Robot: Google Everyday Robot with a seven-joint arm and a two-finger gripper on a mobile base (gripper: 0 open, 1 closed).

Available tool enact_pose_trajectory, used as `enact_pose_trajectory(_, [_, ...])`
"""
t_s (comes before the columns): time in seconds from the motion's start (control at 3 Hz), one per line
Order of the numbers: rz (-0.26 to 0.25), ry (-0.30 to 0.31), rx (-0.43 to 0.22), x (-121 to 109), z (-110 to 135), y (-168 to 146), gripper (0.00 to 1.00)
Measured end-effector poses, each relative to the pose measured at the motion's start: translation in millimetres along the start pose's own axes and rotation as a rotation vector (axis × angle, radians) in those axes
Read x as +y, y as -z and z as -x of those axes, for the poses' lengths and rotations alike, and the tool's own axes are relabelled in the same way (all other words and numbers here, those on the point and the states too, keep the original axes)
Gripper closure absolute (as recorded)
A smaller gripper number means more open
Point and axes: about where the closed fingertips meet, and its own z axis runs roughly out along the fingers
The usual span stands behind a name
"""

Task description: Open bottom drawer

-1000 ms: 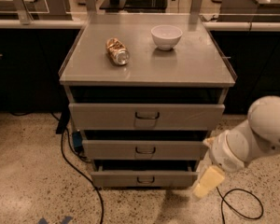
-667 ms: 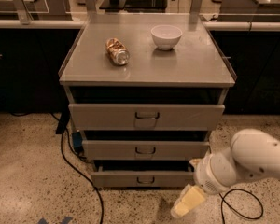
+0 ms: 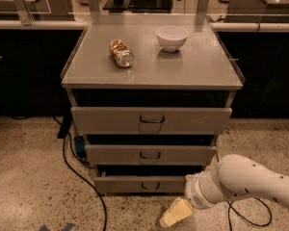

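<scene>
The grey cabinet has three drawers. The bottom drawer [image 3: 139,183] is the lowest front, with a small dark loop handle [image 3: 150,186] at its middle, and it stands slightly out from the frame. My gripper [image 3: 173,215] is a pale yellow tip at the end of the white arm [image 3: 245,182], low over the floor, below and to the right of the bottom drawer's handle and apart from it. The middle drawer [image 3: 150,154] and the top drawer [image 3: 151,120] are above.
A crushed can [image 3: 121,53] and a white bowl [image 3: 172,37] sit on the cabinet top [image 3: 149,66]. A black cable [image 3: 82,174] runs over the speckled floor left of the cabinet. Dark counters stand behind on both sides.
My arm and gripper have moved left and down, from beside the cabinet's right edge to below the bottom drawer front. The drawers have not moved.
</scene>
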Motion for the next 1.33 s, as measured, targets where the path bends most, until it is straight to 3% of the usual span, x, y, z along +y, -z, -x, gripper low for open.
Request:
enact_pose_trajectory(0.33, [0.0,0.0,0.0,-0.1,0.1,-0.1,0.0])
enact_pose_trajectory(0.67, [0.033,0.044,0.003,-16.4,9.2,-18.8,0.0])
enact_pose_trajectory(1.0, [0.126,0.141,0.072,-52.2,26.7,-54.8,0.0])
enact_pose_trajectory(1.33, [0.127,0.14,0.073,-51.8,25.8,-55.3,0.0])
